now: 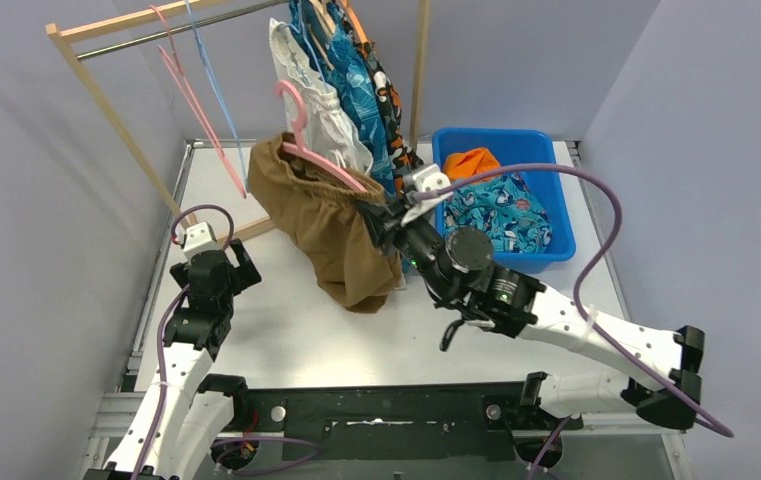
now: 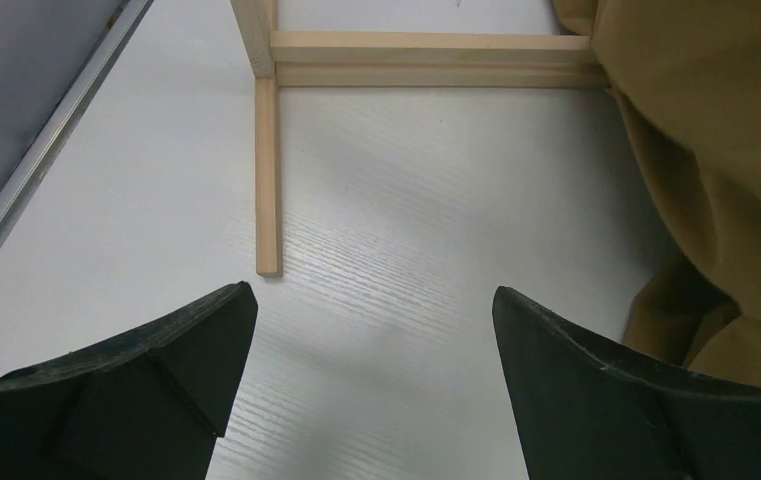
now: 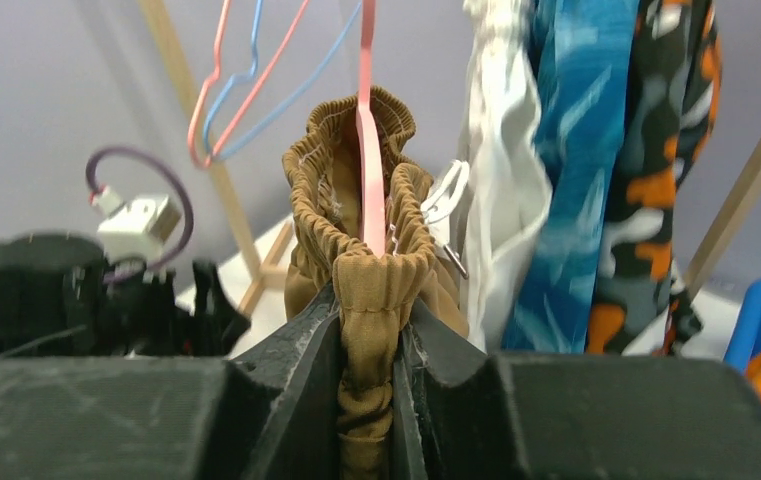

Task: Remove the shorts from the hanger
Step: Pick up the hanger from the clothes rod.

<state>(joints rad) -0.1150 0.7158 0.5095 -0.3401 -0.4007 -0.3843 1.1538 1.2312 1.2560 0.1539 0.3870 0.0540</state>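
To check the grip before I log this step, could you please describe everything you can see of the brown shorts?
The brown shorts are plain tan-brown fabric with a gathered elastic waistband. They sit on the pink hanger, whose arm runs through the open waistband, its hook apparently off the rail. The right gripper is shut on the waistband's near end. The legs hang crumpled toward the table, next to the white shorts.

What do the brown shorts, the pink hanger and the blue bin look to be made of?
Brown shorts: soft matte cloth, its waistband gathered and creased. Pink hanger: probably plastic, thin, smooth, evenly coloured. Blue bin: likely moulded plastic, slight sheen on its rim.
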